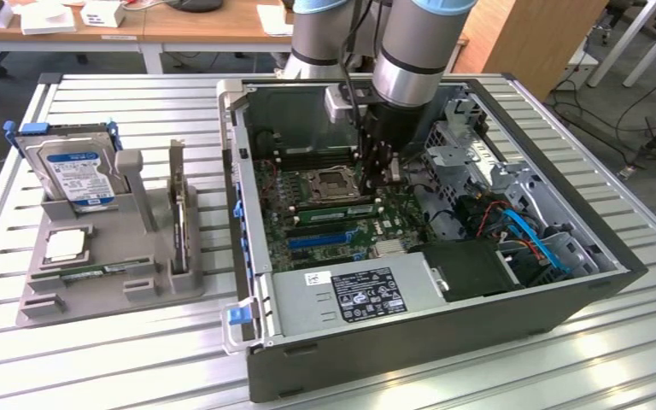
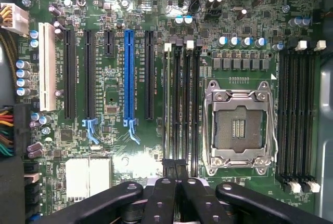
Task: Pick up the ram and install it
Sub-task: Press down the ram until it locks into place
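Note:
One ram stick [image 1: 102, 272] stands on its long edge in the grey holder [image 1: 134, 299] on the exterior view's left. Another green ram stick [image 1: 337, 211] stands in a slot beside the CPU socket [image 1: 330, 181] on the motherboard. My gripper [image 1: 376, 171] hangs inside the open PC case, low over the motherboard next to the socket. In the wrist view its fingers [image 2: 165, 195] are pressed together with nothing between them, so the gripper [image 2: 177, 180] is shut. It sits at the end of the black ram slots [image 2: 182, 104] beside the CPU socket [image 2: 237, 128].
The open PC case [image 1: 419, 359] has walls all round, with a power supply [image 1: 351, 295] and blue cables [image 1: 533, 239] inside. A silver hard drive [image 1: 78, 175] stands upright in the holder. Expansion slots [image 2: 129, 73] run across the board.

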